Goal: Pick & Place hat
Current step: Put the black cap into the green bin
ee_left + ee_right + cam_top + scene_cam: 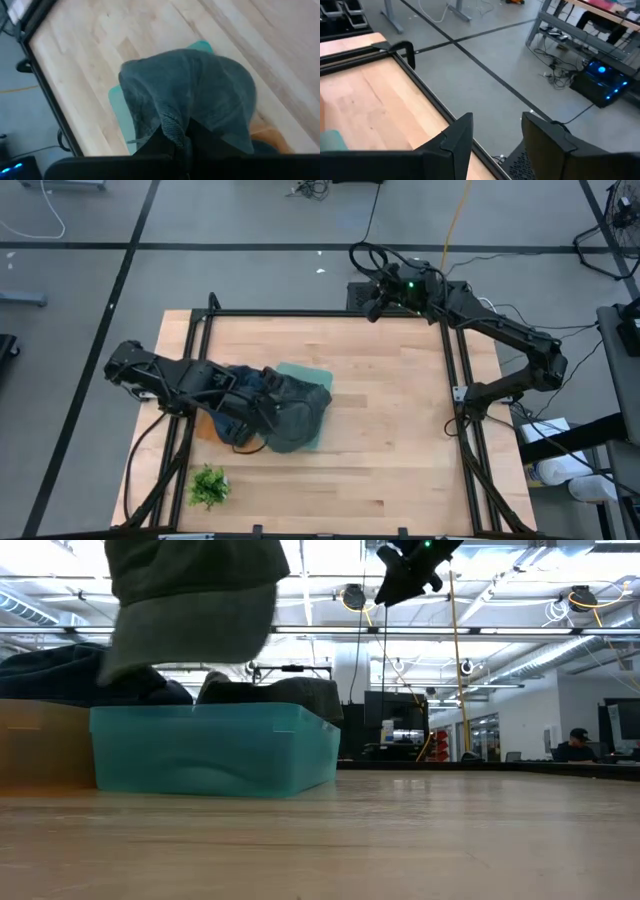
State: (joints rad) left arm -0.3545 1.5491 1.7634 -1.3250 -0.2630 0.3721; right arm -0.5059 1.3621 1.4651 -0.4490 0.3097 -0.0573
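A grey-green hat hangs over the teal bin at the table's left middle, with my left gripper shut on it. In the low view the hat is above the bin's rim. My left gripper comes in from the table's left. My right gripper is open with nothing between its fingers. It hovers high past the table's far edge, near the far right corner. My left gripper pinches a bunched fold of the hat's cloth between its two fingers. The fingers come slanting down from the table's left side. The hat hangs slack beyond and below them, lifted above the teal bin.
An orange bin stands left of the teal one, and dark clothes are heaped in both. A small green plant sits near the table's near left corner. A black frame edges the table. Bare wood lies to the right.
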